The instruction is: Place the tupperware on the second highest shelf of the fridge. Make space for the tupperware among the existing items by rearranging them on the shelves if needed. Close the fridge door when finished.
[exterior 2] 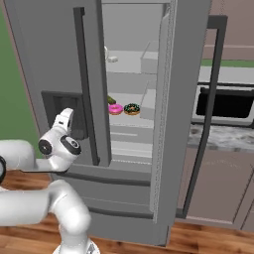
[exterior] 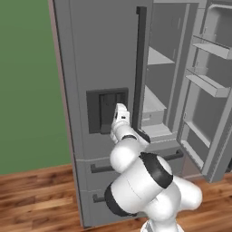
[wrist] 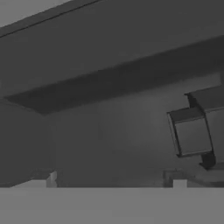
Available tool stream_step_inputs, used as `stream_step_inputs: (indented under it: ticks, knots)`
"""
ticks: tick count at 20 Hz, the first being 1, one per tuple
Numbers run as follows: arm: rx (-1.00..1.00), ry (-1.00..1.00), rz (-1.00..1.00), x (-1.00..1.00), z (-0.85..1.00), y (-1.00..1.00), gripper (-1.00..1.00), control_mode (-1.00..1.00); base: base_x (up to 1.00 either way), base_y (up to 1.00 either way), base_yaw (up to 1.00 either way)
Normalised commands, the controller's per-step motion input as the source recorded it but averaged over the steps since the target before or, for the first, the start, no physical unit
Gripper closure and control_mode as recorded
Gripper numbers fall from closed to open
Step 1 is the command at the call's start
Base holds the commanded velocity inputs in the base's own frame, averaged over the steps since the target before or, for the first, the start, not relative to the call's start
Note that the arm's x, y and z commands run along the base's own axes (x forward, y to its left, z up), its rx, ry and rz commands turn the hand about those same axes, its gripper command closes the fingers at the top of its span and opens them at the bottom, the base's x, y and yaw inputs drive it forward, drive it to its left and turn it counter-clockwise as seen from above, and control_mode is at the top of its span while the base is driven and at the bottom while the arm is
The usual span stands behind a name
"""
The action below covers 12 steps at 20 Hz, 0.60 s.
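Note:
The fridge [exterior: 99,54] has its left door shut and its right door swung open. My gripper [exterior: 119,107] [exterior 2: 66,114] is up against the dark dispenser recess [exterior 2: 54,111] in the left door. In the hand view the two fingertips [wrist: 43,179] stand wide apart with nothing between them, facing the recess's dark inner wall. Inside, a pink-frosted donut [exterior 2: 115,109], a chocolate donut [exterior 2: 132,108] and a small green piece [exterior 2: 111,99] lie on the second shelf down [exterior 2: 124,119]. The edge of a cream jug [exterior 2: 106,53] shows on the shelf above. The tupperware is out of view.
The open right door [exterior: 208,86] with its narrow bins juts toward me on the right. The left door's dark bar handle [exterior 2: 87,84] runs just right of my hand. A stone counter and a dark oven [exterior 2: 225,104] stand right of the fridge. Wood floor lies below.

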Motion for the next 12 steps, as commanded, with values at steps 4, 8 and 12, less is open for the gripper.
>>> stream_step_inputs:
  ticks: [4,8,12]
  knots:
    - [-0.13,-0.08,0.16,-0.54,1.00,0.62,-1.00,-1.00,0.00,0.00,0.00]
    - [-0.05,-0.01,0.13,-0.68,1.00,0.32,-1.00,-1.00,0.00,0.00,0.00]
    - [0.00,0.05,0.07,-0.75,1.00,0.09,-1.00,-1.00,0.00,0.00,0.00]
